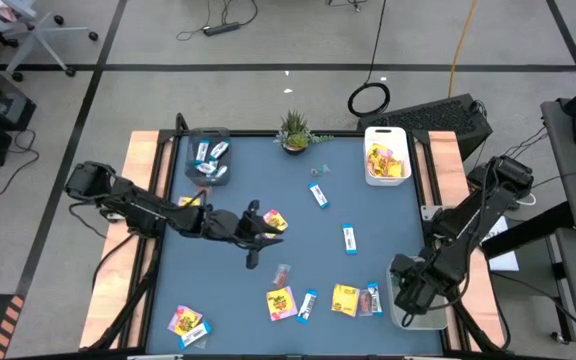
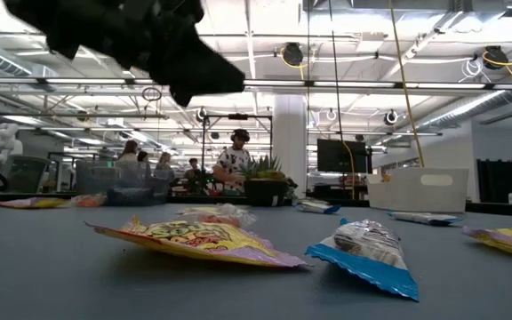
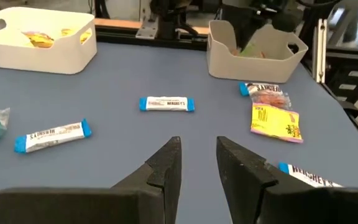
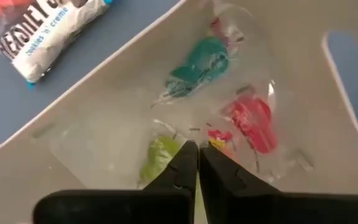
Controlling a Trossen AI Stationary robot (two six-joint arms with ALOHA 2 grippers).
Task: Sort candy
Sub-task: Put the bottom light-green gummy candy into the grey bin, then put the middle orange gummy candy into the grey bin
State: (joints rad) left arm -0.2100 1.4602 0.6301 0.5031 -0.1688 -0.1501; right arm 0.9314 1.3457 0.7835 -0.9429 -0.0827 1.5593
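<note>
Blue table top (image 1: 268,190) with wooden side strips. Small potted plant (image 1: 294,131) at far edge — centre. White bin (image 1: 387,172) beside far right corner; clear bin (image 1: 192,152) far left; third bin (image 1: 413,316) near right edge. People (image 2: 234,160) in room behind.

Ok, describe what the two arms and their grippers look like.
Both arms are black and jointed, with thin dark cables trailing near their bases. The left gripper has two flat, wedge-shaped matte black fingers. The right gripper has the same dark tapered fingers. No markings are visible.

Candy (image 1: 349,238) lies scattered on the table (image 1: 408,215) between three corner bins (image 1: 386,155).
</note>
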